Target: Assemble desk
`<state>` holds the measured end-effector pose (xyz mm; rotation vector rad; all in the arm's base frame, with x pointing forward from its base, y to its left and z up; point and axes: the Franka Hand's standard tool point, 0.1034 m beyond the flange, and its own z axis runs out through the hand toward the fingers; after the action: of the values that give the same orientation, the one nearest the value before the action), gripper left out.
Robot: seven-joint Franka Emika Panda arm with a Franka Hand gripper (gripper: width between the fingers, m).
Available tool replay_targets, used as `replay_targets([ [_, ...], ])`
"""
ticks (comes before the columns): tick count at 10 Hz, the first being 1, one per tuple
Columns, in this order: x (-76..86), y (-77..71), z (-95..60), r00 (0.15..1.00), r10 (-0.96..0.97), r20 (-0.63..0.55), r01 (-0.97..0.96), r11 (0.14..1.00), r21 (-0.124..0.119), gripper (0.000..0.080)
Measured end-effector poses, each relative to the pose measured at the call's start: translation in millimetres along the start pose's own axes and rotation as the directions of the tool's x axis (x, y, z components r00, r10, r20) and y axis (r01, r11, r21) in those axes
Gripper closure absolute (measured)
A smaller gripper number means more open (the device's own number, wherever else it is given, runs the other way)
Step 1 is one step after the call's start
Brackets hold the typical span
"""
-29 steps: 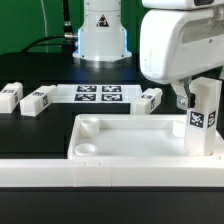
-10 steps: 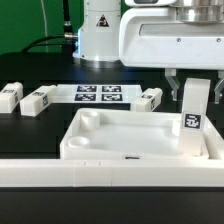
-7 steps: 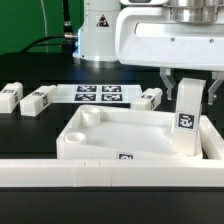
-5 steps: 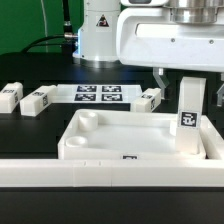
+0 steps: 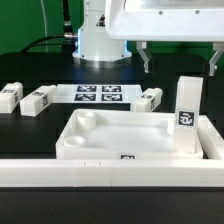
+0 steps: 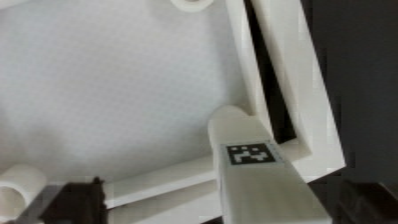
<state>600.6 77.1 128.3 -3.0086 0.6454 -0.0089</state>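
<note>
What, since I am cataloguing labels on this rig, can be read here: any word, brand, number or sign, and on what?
No word, brand or number is legible.
Square black-and-white tags, patterns without text: on the upright leg, the lying legs, the front rim of the desk panel, and the marker board.
Triangular sign on the robot base: too blurred to read.

The upright leg (image 5: 186,112) fills the panel's (image 5: 70,140) near corner on the exterior view's right; the rest of the panel floor is bare, with both sockets on the exterior view's left uncovered. Clear air separates the leg's top from the gripper (image 5: 181,55), whose fingers stand wide apart and touch nothing. A flat leg (image 5: 150,99) lies just behind the far rim beside the marker board (image 5: 98,94). The rail (image 5: 100,172) walls the front
</note>
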Motion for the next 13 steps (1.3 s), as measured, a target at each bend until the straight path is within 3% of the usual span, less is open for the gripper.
replay_targets([
  [6, -1.5, 1.8, 2.2, 1.0, -0.017, -0.002, 0.017, 1.0, 0.001, 0.0151],
  [7, -11.8, 13.2, -0.3, 0.999, -0.052, -0.013, 0.052, 0.999, 0.011, 0.0151],
  [8, -27.3, 31.5, -4.1, 0.997, -0.074, 0.002, 0.074, 0.997, 0.004, 0.0151],
  [10, -42.1, 61.1, -1.1, 0.996, -0.084, 0.001, 0.084, 0.996, -0.002, 0.0151],
  [13, -47.4, 65.5, 4.3, 0.996, -0.09, 0.0, 0.09, 0.996, -0.005, 0.0151],
])
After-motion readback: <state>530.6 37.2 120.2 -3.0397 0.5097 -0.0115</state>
